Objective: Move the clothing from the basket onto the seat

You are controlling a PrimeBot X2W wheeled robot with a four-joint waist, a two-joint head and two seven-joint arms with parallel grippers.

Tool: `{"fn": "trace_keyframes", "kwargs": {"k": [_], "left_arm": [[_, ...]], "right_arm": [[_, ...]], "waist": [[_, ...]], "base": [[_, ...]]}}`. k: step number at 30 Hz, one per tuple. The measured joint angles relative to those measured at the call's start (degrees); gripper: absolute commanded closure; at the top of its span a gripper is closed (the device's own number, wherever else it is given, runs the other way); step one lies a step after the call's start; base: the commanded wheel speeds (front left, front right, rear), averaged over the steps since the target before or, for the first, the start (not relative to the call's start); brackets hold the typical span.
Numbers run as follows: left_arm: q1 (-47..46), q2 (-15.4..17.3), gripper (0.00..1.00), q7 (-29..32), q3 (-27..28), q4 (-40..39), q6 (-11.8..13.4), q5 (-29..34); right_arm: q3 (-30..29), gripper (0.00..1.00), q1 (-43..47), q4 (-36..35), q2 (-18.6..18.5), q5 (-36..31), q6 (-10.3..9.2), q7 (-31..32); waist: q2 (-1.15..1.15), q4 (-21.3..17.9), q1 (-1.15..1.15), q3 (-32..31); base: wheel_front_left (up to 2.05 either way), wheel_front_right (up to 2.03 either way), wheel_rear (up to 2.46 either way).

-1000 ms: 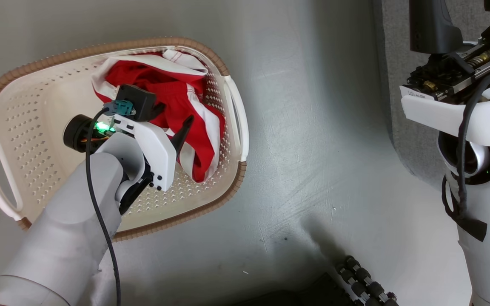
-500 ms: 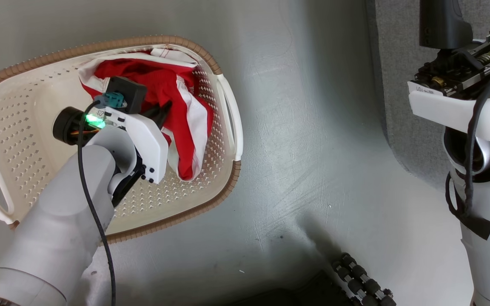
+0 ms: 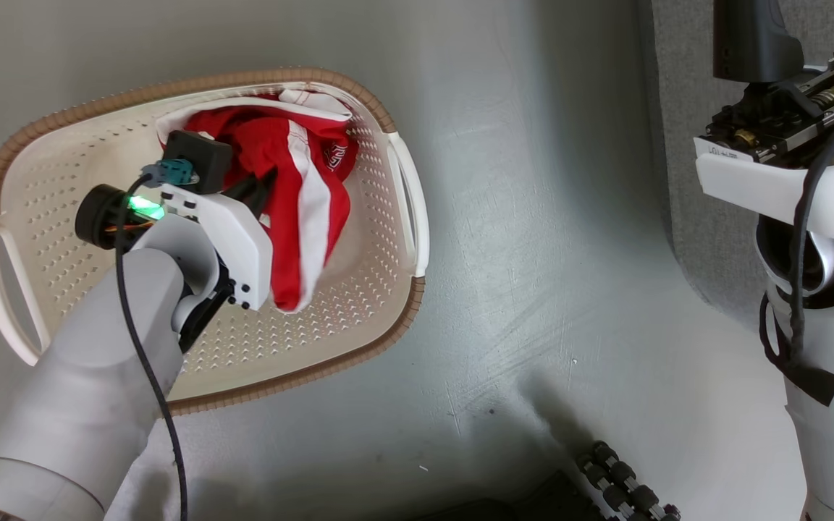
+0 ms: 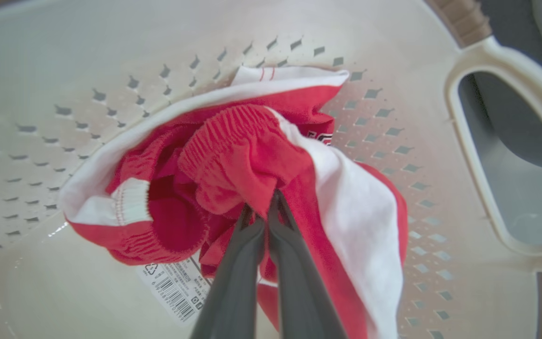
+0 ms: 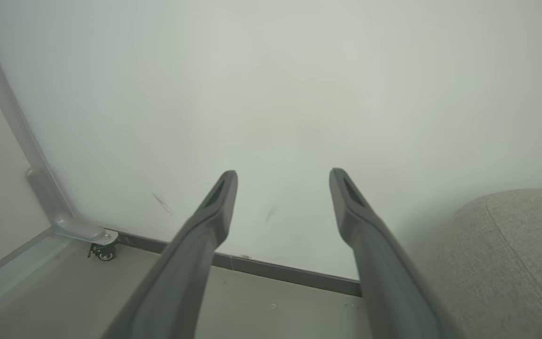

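The cream-white basket (image 3: 192,87) with a brown rim stands on the floor at the left. Red clothing (image 3: 301,188) with white panels is bunched against its far wall. My left gripper (image 3: 258,192) reaches into the basket and is shut on a fold of the red clothing (image 4: 233,155); the left wrist view shows its tips (image 4: 264,202) pinching the gathered fabric near an elastic waistband. My right gripper (image 5: 282,176) is open and holds nothing, facing a pale wall. The grey seat (image 5: 501,254) lies at its lower right, and the seat (image 3: 677,108) edges the head view's upper right.
A printed label (image 4: 172,287) sticks to the basket (image 4: 111,56) floor under the fabric. Bare grey floor (image 3: 533,253) separates basket and seat. My base's roller wheel (image 3: 627,485) shows at the bottom. A caster (image 5: 104,252) stands by the wall skirting.
My left gripper went from open to shut on the red clothing. The fabric has been drawn together and pulled up toward the gripper. The right arm stays as it was.
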Motion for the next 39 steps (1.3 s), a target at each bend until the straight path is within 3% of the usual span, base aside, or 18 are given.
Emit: {"fn": "trace_keyframes", "kwargs": {"k": [39], "left_arm": [[10.88, 0.79, 1.0, -14.28, 3.68, -8.35, 0.25, -2.16]], "right_arm": [[-3.56, 0.0, 2.57, 4.12, -0.04, -3.58, 0.0, -0.01]], "waist": [[0.0, 6.02, 0.0, -12.99]], "base": [[0.0, 0.0, 0.0]]}}
